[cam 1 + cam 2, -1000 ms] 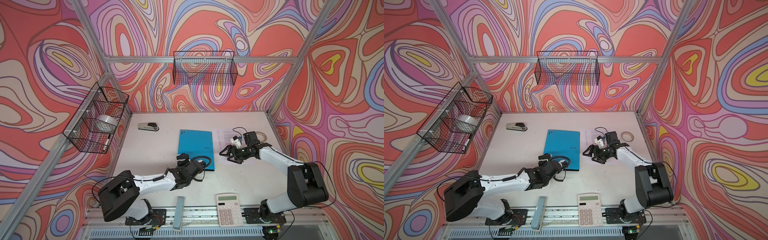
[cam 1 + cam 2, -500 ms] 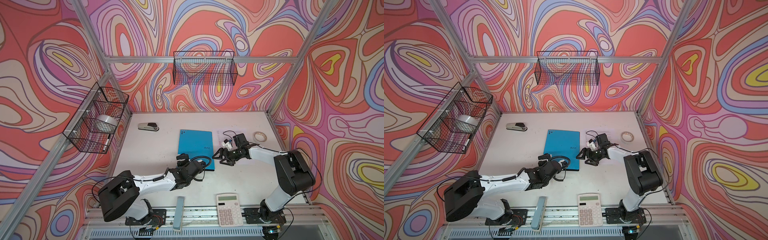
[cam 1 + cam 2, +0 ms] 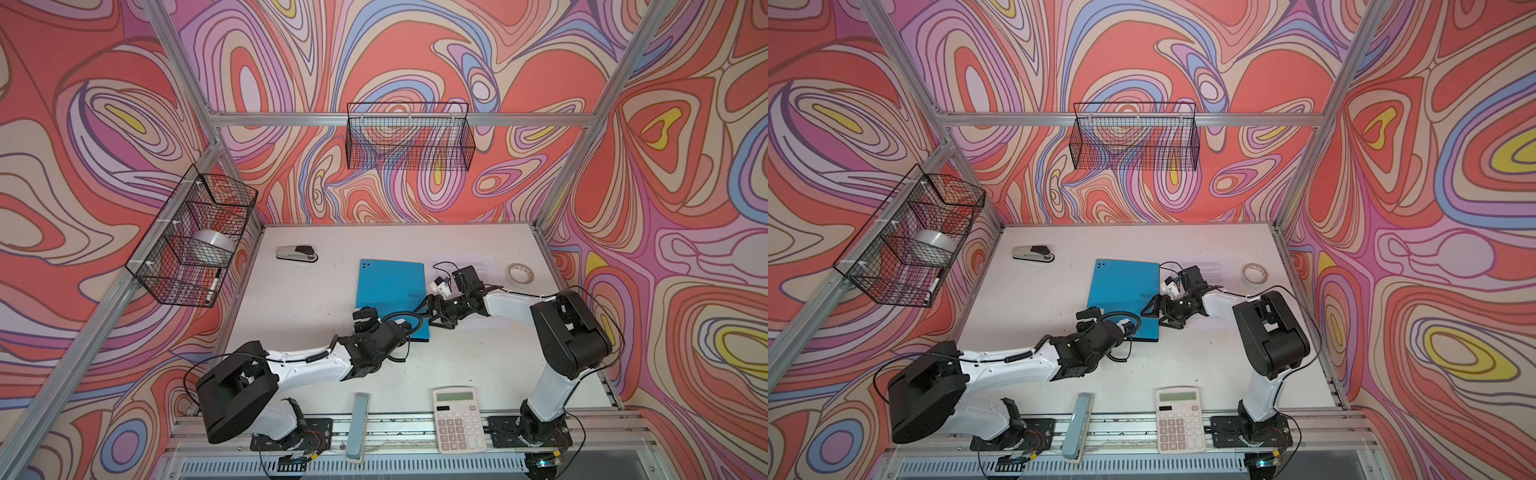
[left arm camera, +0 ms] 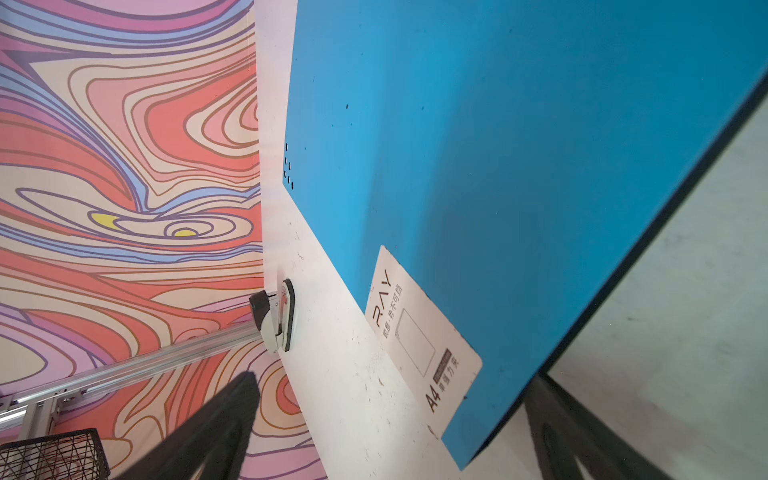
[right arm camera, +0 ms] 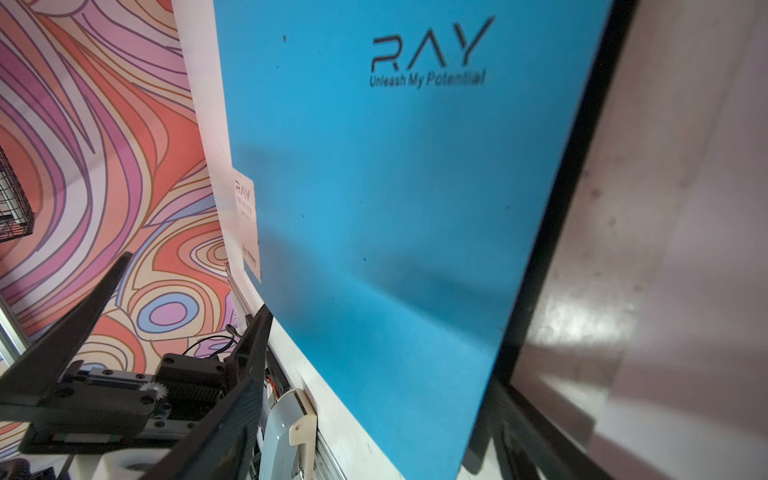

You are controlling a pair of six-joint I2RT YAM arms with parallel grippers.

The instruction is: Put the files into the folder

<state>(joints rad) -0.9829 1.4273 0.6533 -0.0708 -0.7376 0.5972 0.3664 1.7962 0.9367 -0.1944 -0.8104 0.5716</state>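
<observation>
1. Both top views: we note the folder (image 3: 388,286) closed mid-table; the files (image 3: 482,266) lie beside it, partly under the right arm (image 3: 511,301).
2. Left wrist: left gripper (image 4: 392,378) gapes astride the folder's corner; stapler (image 4: 276,320) beyond.
3. Right wrist: right gripper (image 5: 311,324) spread wide at the folder's edge.

files (image 3: 485,269) mostly hidden under right arm (image 3: 512,301); print illegible; folder (image 4: 498,166) cropped in wrist views
</observation>
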